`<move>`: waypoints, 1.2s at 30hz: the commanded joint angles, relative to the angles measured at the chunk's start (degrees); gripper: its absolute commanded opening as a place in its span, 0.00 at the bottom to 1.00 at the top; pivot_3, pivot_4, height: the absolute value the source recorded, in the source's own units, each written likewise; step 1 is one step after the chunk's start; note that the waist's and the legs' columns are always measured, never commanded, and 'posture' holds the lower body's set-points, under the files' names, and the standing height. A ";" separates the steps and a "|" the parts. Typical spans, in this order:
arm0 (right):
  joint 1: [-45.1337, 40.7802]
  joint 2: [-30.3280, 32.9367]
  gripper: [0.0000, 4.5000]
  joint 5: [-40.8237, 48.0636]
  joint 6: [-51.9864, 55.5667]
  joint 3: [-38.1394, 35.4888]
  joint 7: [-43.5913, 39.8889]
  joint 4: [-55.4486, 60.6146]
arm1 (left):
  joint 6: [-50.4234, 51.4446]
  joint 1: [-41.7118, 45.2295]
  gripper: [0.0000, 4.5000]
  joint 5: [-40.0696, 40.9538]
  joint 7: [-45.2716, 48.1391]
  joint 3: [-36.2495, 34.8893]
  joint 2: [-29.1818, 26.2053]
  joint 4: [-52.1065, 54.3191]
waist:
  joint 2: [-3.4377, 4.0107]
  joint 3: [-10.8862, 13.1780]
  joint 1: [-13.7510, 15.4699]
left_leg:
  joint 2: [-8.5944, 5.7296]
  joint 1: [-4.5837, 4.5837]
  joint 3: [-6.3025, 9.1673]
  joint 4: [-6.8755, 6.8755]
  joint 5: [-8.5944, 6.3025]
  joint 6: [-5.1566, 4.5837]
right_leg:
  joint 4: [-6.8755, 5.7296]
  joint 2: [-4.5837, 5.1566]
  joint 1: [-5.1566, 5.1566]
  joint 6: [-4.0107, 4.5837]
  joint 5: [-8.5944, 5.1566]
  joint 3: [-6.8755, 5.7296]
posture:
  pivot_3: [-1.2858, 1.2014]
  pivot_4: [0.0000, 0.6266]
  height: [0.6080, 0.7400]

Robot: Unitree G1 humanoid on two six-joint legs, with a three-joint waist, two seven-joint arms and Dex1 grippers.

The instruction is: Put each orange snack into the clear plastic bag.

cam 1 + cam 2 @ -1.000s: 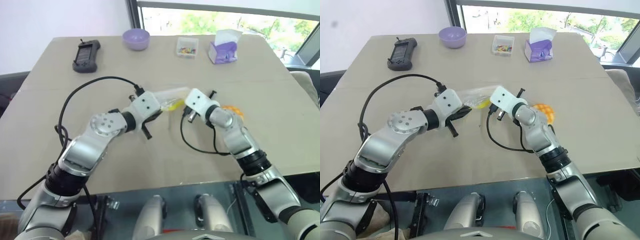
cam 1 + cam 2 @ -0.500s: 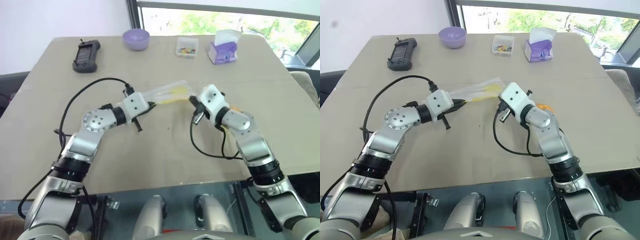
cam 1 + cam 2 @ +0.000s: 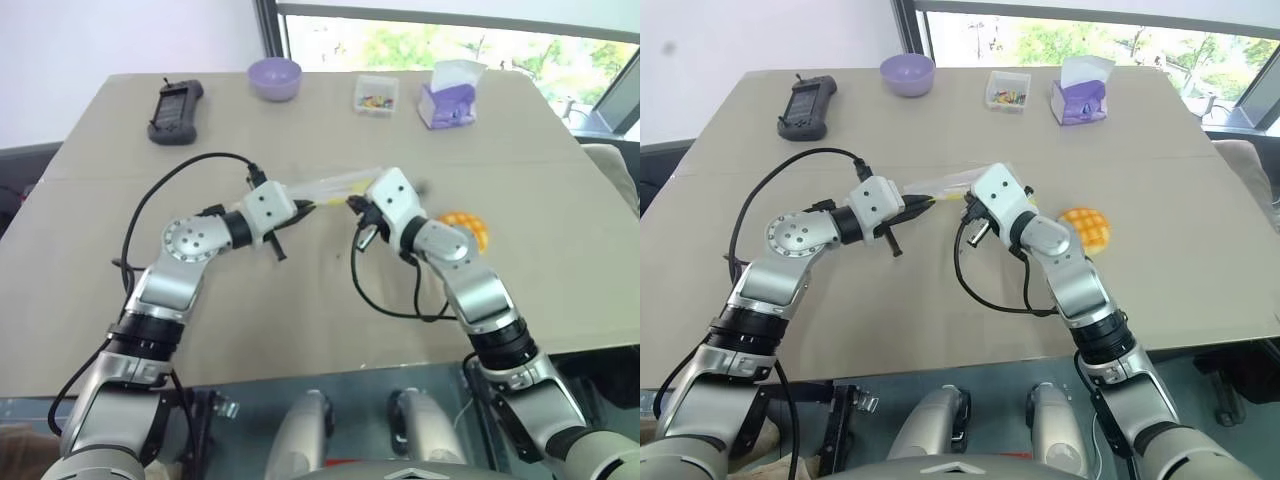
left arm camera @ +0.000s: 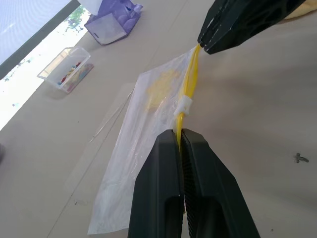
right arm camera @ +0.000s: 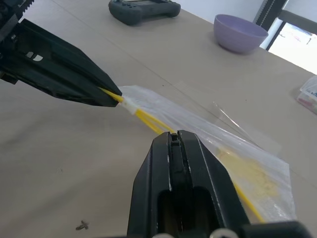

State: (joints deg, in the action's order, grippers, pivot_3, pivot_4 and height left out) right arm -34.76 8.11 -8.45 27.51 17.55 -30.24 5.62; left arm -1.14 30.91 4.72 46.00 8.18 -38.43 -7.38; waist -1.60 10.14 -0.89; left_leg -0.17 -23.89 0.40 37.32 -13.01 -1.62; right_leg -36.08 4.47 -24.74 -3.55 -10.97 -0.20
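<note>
Stretching mid-frame between both clenched claws, left claw (image 3: 298, 208) and right claw (image 3: 352, 203), the clear plastic bag (image 4: 148, 144) hangs by its yellow strip; the orange snack (image 3: 466, 229) lies right of them; print unreadable.

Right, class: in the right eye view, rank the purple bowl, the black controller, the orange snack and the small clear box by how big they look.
1. black controller
2. purple bowl and orange snack: look alike, and the snack sits nearer the camera, so no ranking
3. small clear box
</note>
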 commanded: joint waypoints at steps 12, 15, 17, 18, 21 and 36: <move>-1.55 -1.38 0.01 0.57 -1.37 0.99 1.29 -0.15 | 0.80 -0.44 0.00 0.11 0.55 -2.26 0.38 5.36 | 0.01 0.00 -0.03 | 0.00 0.02 0.00 0.00 0.00 0.00 | -0.04 0.00 0.00 0.00 0.00 0.00 | 0.52 0.24 1.00; -1.64 -1.39 0.01 0.67 -1.35 0.93 1.37 -0.05 | 0.82 -0.83 0.00 0.05 0.65 -2.33 0.40 5.77 | 0.01 0.00 -0.03 | 0.00 0.02 0.01 0.01 0.00 0.00 | -0.05 -0.01 0.00 0.00 0.00 0.00 | 0.52 0.24 1.00; -1.76 -1.30 0.01 1.20 -1.12 0.68 0.90 0.34 | 0.74 -1.18 0.00 -0.10 0.65 -2.24 0.40 5.97 | 0.01 0.00 -0.04 | 0.00 0.02 0.00 0.01 0.00 0.00 | -0.05 0.00 0.00 0.00 0.00 0.00 | 0.52 0.24 1.00; -1.85 -1.20 0.01 1.52 -0.90 0.52 0.63 0.58 | 0.65 -1.31 0.00 -0.24 0.62 -2.18 0.39 5.95 | 0.01 0.00 -0.04 | 0.00 0.02 0.00 0.01 0.00 0.00 | -0.05 0.00 0.00 0.00 0.00 0.00 | 0.52 0.24 1.00; -2.00 -0.98 0.01 2.28 -0.38 0.23 0.14 1.04 | 0.24 -1.46 0.00 -0.61 0.72 -2.02 0.30 5.90 | 0.00 0.00 -0.04 | 0.00 0.03 0.01 0.01 0.00 0.00 | -0.06 -0.01 0.00 0.00 0.00 0.00 | 0.52 0.24 1.00; -2.19 0.17 0.01 4.49 1.34 0.37 -0.34 1.44 | -0.34 -2.71 0.00 -0.50 1.15 -2.12 0.40 6.71 | 0.01 0.00 -0.03 | 0.00 0.03 0.00 0.03 0.00 0.00 | -0.08 0.00 0.00 0.00 0.00 0.00 | 0.52 0.24 1.00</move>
State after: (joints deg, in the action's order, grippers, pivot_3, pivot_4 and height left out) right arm -35.40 8.44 -4.34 29.08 18.71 -30.84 4.75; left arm -0.32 28.42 3.99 46.73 7.24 -37.84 -3.28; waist -1.59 10.14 -0.93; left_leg -0.17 -23.86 0.40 37.35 -13.01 -1.62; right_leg -36.17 4.47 -24.74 -3.55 -10.97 -0.20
